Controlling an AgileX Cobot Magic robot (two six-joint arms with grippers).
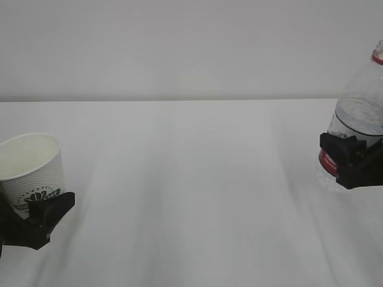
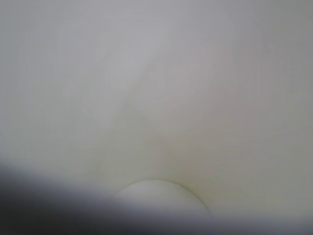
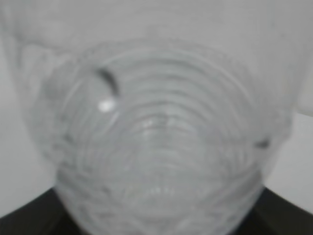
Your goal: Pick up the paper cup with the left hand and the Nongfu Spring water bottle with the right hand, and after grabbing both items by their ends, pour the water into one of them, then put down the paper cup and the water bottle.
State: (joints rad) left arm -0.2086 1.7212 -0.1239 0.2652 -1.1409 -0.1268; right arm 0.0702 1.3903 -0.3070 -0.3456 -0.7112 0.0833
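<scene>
The small white tapered paper cup with a dark green round logo (image 1: 31, 170) is at the far left of the exterior view, standing slightly tilted, with the black left gripper (image 1: 37, 218) closed around its lower part, near the base. The cup seems lifted a little above the white table (image 1: 191, 191), but I cannot tell this for sure. In the left wrist view the pale wall of the cup (image 2: 164, 196) fills almost all the picture, very blurred.

The clear plastic bottle with a red neck ring and a red label (image 1: 359, 113) is at the far right, upright or leaning a little, and its top is cut by the frame edge. The black right gripper (image 1: 350, 158) holds it low, about at the label, with the jaws mostly open around the body. In the right wrist view the ribbed transparent wall of the bottle (image 3: 161, 142) fills almost all the picture.

I judge the cup is very light and soft: a strong squeeze will bend its wall, so the hold near the stiffer base is good. The bottle is heavier if the water is inside, and its thin plastic is smooth and can slip or dent. A hold on the lower ribbed part gives better control when it is tilted
</scene>
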